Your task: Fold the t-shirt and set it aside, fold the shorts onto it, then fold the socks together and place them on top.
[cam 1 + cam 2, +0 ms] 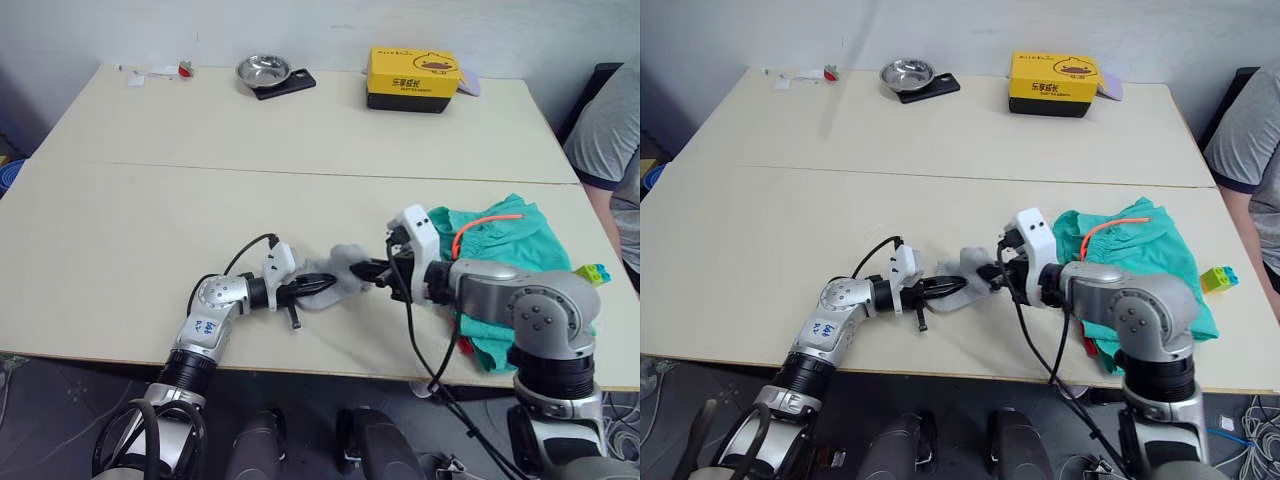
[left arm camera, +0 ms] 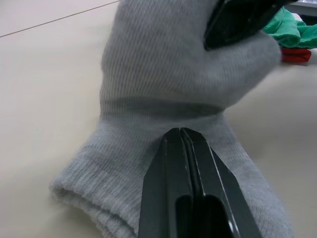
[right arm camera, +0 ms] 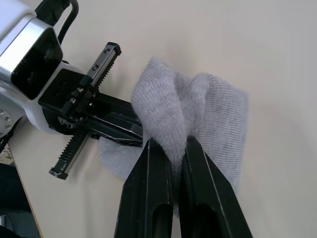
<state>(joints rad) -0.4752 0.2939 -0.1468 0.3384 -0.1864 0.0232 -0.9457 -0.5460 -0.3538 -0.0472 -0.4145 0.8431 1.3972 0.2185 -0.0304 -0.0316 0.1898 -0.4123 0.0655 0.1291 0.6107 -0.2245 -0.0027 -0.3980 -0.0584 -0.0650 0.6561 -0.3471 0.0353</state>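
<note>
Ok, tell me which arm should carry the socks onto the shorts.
Right, probably. The right gripper is shut on the socks and sits next to the shorts. The left gripper only rests against the socks, on the side away from the shorts.

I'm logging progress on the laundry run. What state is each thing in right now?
socks: bunched on the table, pinched by the right gripper
left gripper: shut, empty
right gripper: shut on socks
shorts: folded in a pile
t-shirt: under the shorts, only an edge showing
steel bowl: upright
</note>
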